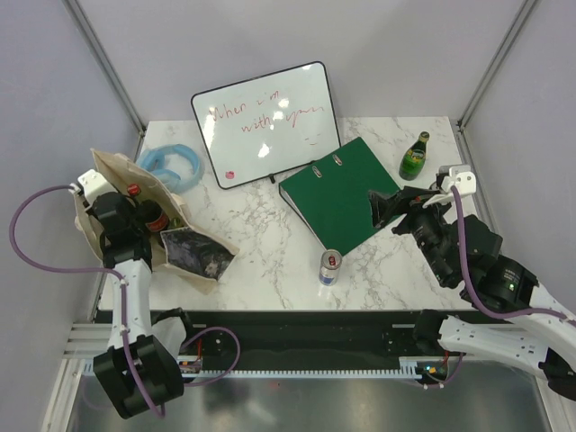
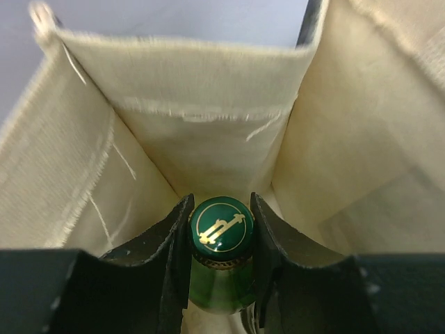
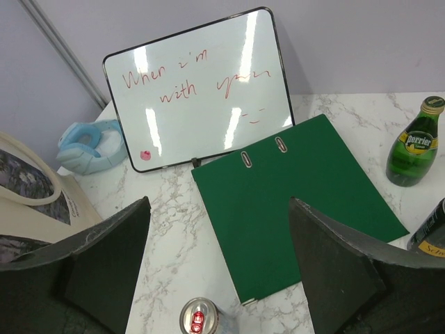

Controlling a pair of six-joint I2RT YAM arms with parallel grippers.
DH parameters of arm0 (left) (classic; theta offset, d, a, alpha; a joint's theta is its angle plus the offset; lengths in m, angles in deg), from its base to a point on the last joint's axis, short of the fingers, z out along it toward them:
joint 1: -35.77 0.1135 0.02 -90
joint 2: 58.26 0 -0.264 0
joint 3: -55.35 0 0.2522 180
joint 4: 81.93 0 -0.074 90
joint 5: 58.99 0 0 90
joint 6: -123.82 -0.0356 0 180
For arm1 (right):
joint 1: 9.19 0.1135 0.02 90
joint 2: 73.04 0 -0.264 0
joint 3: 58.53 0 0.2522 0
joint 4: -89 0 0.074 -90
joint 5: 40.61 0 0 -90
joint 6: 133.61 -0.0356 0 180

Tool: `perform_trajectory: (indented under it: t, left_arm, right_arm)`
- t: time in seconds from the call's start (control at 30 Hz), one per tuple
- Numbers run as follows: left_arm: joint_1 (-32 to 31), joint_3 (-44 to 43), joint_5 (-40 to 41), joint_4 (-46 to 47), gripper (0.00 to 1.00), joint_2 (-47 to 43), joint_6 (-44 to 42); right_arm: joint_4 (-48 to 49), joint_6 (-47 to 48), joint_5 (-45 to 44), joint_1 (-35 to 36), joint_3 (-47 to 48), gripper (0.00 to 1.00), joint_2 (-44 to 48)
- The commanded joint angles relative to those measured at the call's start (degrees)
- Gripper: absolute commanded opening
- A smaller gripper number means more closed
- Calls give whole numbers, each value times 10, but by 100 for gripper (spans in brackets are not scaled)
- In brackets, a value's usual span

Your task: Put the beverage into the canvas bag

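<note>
Risk | left gripper (image 2: 221, 210) clamps green-capped bottle (image 2: 221, 229) inside canvas bag (image 2: 201, 139); soft walls may sag, tipping it on release | right gripper (image 3: 219, 209) jaws spread, empty

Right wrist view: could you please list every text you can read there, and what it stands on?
"When i'm with" on the whiteboard, red handwriting; the last word is an unreadable scrawl.
"perrier" on the green bottle label.
"Sc..." on the dark container at the right edge, cut off.
The can: nothing readable.
</note>
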Motion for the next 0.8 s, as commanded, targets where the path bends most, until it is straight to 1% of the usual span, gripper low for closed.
perform_trajectory:
  t: [0.0,0.17,0.4,0.5,0.53,0.6,0.77]
  left_arm:
    - [2,15,6,134,2,-4,57]
    - [2,20,14,130,4,10,70]
    - [1,19,27,104,17,10,87]
    - [1,15,45,93,32,-2,86]
    - [2,15,49,88,41,-3,86]
    - [1,7,55,74,51,-12,85]
    - [1,-20,67,44,61,-28,91]
  right_arm:
    - [16,13,-18,2,-1,88,7]
    - [18,14,-17,1,-1,88,7]
    - [21,10,-17,1,-5,89,7]
    - [20,7,-16,1,-7,89,8]
    - [20,6,-16,2,-6,89,9]
    - [21,4,-13,1,-6,89,11]
    - [16,0,-11,1,-6,89,13]
